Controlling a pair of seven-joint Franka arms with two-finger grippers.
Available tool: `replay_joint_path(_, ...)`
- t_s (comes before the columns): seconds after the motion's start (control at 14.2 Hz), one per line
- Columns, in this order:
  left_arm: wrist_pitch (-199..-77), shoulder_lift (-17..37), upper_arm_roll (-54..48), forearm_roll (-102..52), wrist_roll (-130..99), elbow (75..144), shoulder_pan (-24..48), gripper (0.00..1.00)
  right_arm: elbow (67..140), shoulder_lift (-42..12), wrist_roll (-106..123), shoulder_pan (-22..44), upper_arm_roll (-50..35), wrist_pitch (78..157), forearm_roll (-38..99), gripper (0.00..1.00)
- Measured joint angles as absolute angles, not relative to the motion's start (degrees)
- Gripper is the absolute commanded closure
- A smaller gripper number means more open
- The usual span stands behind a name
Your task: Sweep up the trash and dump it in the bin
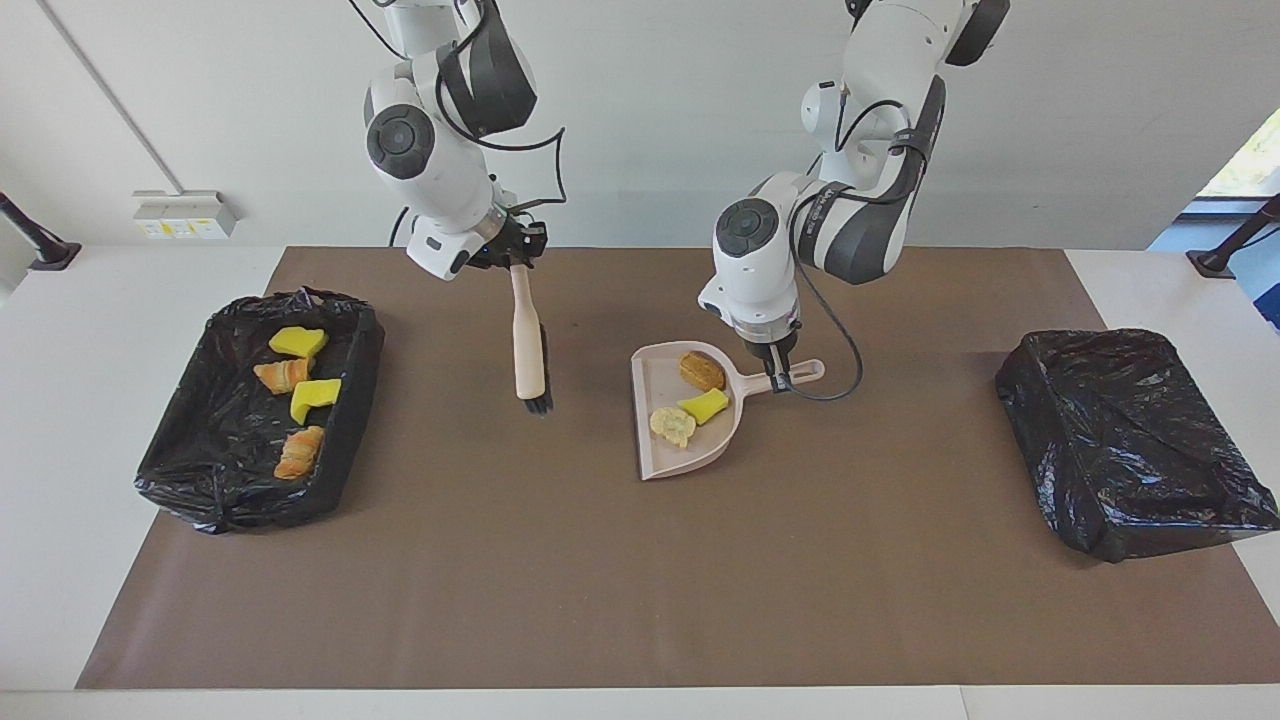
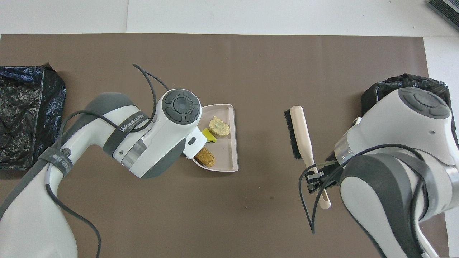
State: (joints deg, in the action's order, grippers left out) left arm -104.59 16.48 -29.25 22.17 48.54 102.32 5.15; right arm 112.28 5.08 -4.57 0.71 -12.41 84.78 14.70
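Observation:
The pale pink dustpan (image 1: 660, 392) (image 2: 228, 152) sits over the middle of the brown mat, and my left gripper (image 1: 779, 374) is shut on its handle. Three pieces of trash lie in it: a brown bread lump (image 1: 702, 370) (image 2: 205, 157), a yellow sponge chunk (image 1: 705, 406) (image 2: 207, 135) and a pale croissant-like piece (image 1: 672, 424) (image 2: 219, 126). My right gripper (image 1: 515, 262) (image 2: 315, 175) is shut on the brush (image 1: 527, 345) (image 2: 300, 134) and holds it raised over the mat, bristles hanging down. The left wrist hides the left gripper in the overhead view.
A black-lined bin (image 1: 352, 395) (image 2: 405, 80) at the right arm's end holds several scraps, yellow sponges and striped croissant pieces. A second black-lined bin (image 1: 1120, 430) (image 2: 25, 114) stands at the left arm's end. The brown mat (image 1: 640, 580) covers the table.

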Motion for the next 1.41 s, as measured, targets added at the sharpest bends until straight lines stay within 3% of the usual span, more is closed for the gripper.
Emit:
replay_joint_path(0.42, -109.85, 1.78, -13.34, 11.65, 67.9, 112.76, 4.97, 1.0, 119.37, 6.63, -8.53, 1.15, -13.3, 86.82, 14.58, 1.0)
replay_joint_path(0.56, -109.85, -0.54, -6.1, 9.1, 75.02, 113.55, 4.93, 1.0, 119.79, 6.59, -10.79, 1.12, -15.83, 89.02, 14.8, 1.0)
replay_joint_path(1.13, -113.18, -1.39, 22.7, 2.14, 97.37, 110.45, 4.7, 1.0, 120.44, 3.34, -26.36, 2.69, -32.65, 99.37, 18.45, 1.0)
replay_joint_path(1.41, -114.47, 4.67, 32.16, -0.23, 110.59, 101.36, 4.05, 1.0, 121.19, -0.67, -32.82, 3.71, -37.59, 104.61, 18.47, 1.0)
